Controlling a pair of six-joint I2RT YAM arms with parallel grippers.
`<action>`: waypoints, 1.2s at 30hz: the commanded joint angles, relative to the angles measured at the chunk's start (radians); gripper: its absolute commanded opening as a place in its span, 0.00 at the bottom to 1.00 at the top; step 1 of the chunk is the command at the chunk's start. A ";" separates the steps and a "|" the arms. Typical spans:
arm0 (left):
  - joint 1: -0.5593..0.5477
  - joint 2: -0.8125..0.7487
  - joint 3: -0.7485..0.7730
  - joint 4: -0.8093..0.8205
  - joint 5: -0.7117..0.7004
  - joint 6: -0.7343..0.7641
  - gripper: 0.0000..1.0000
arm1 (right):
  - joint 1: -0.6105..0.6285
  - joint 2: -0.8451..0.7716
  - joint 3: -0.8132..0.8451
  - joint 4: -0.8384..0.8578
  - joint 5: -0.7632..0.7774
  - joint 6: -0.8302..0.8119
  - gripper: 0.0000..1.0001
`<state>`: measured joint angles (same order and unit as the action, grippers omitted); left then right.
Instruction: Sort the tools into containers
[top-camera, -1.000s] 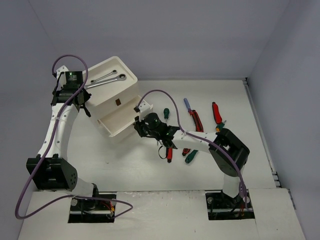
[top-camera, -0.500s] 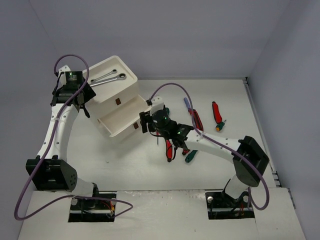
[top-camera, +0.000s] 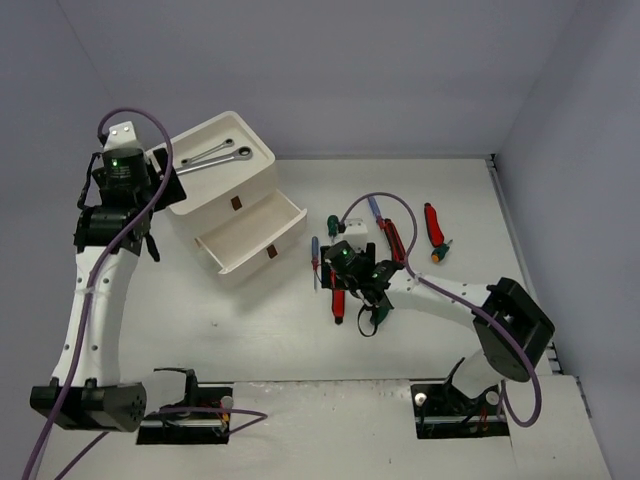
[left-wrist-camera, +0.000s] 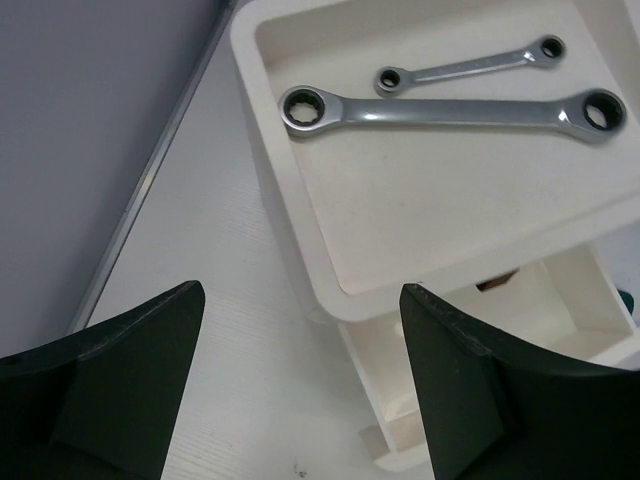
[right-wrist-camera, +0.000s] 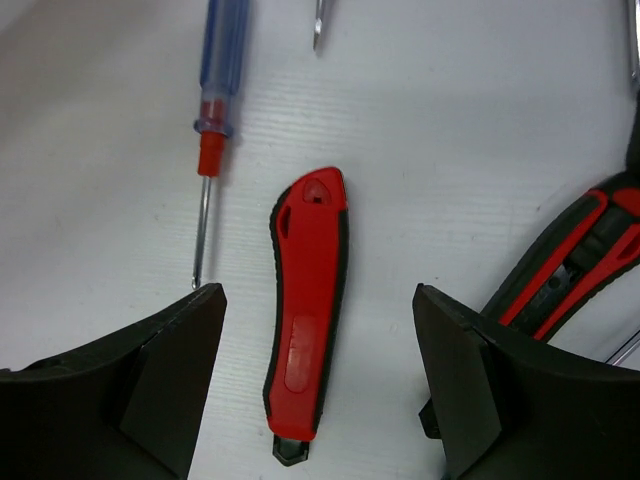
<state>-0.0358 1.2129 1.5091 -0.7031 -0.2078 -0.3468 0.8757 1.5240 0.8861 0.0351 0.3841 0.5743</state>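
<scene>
While the right jaws hang spread over the red-and-black plastic cutter (right-wrist-camera: 307, 310), a skewed drop could snag the blue-handled screwdriver (right-wrist-camera: 218, 60) alongside; left jaws gape empty.

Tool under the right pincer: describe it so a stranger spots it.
Start at the white drawer box, then the loose tools beside it. The right pincer hangs open over a stubby red-and-black cutter; unlike the blue screwdriver beside it, it shows no metal shaft.
</scene>
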 joint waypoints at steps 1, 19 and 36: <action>-0.071 -0.083 -0.014 -0.005 0.025 0.127 0.76 | -0.006 0.051 0.002 0.001 -0.034 0.120 0.73; -0.198 -0.289 -0.091 -0.168 -0.042 0.138 0.77 | -0.029 0.139 0.039 0.002 -0.009 0.138 0.07; -0.217 -0.220 0.026 -0.164 0.010 0.083 0.77 | -0.017 0.122 0.584 -0.024 -0.026 0.356 0.02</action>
<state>-0.2437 0.9914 1.4827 -0.8967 -0.2023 -0.2449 0.8406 1.5545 1.3007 -0.0312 0.3518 0.7996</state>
